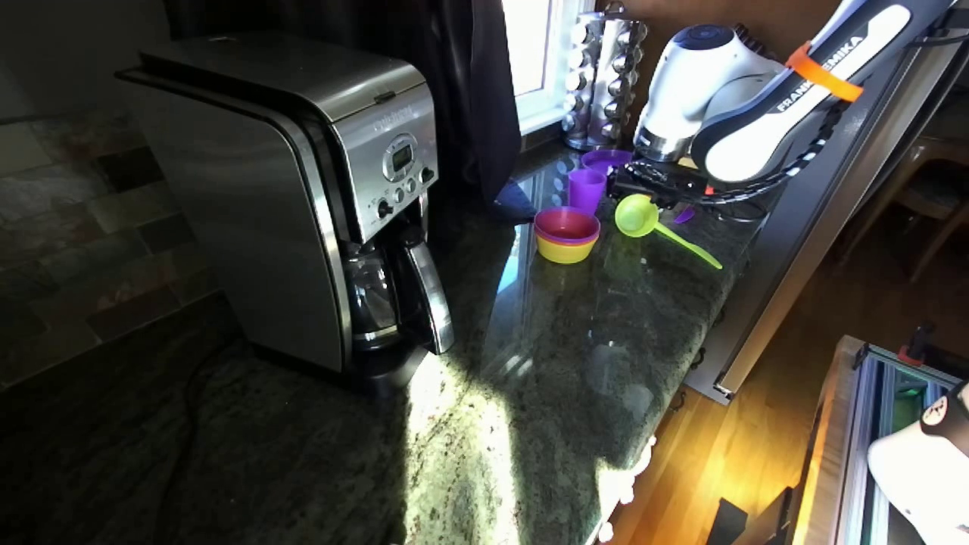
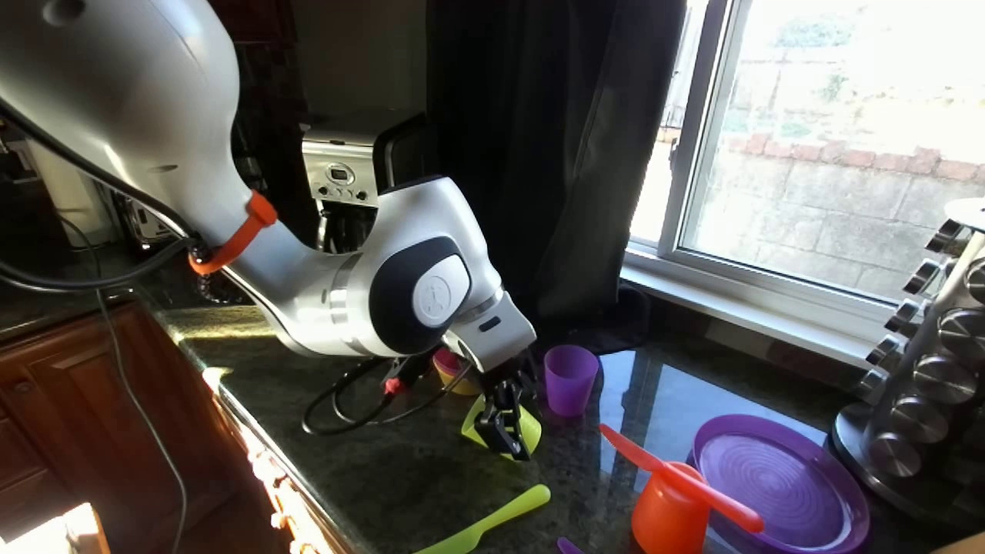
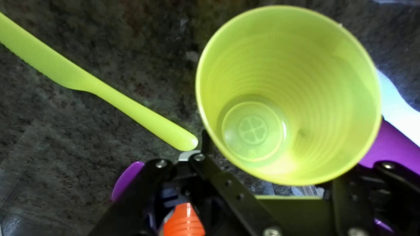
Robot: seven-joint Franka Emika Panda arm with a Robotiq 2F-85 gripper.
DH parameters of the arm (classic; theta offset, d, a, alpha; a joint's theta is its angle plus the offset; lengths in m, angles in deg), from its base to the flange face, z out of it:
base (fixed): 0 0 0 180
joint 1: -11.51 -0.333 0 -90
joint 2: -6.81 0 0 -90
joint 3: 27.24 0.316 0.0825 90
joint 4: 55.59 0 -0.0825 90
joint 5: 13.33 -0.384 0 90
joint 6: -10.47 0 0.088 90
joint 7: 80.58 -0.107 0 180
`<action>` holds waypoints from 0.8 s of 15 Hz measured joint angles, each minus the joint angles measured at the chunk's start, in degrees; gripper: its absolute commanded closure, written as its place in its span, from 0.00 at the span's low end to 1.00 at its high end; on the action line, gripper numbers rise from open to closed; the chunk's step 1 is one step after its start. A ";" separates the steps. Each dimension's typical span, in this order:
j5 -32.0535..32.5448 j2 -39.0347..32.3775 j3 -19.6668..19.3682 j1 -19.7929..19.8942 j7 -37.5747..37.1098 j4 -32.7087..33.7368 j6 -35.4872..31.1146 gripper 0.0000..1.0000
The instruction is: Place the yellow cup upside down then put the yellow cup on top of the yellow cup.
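Note:
A yellow-green cup, the yellow cup (image 3: 249, 82), is held in my gripper (image 3: 267, 165). One finger stands at either side of its body, and its mouth faces the wrist camera. In an exterior view this cup (image 1: 634, 216) is tipped a little and appears slightly above the counter, with a green reflection below it. Black fingers of the gripper (image 2: 504, 437) cover part of the cup (image 2: 531, 432) in an exterior view. No second yellow cup is in view.
A bowl stack (image 1: 566, 250) and a purple cup (image 1: 587, 191) stand close to the held cup. A green knife (image 2: 500, 517) lies nearby. An orange cup (image 2: 668, 514) carries an orange knife, beside a purple plate (image 2: 777, 477). The spice rack (image 2: 919, 415) and coffee maker (image 1: 250, 197) are obstacles.

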 measured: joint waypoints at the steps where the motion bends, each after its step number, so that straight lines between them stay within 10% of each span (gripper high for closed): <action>1: 1.26 -0.01 0.00 -0.14 -1.05 -0.01 0.00 0.07; 12: -2.53 -2.46 0.81 0.10 4.22 -0.12 0.03 0.00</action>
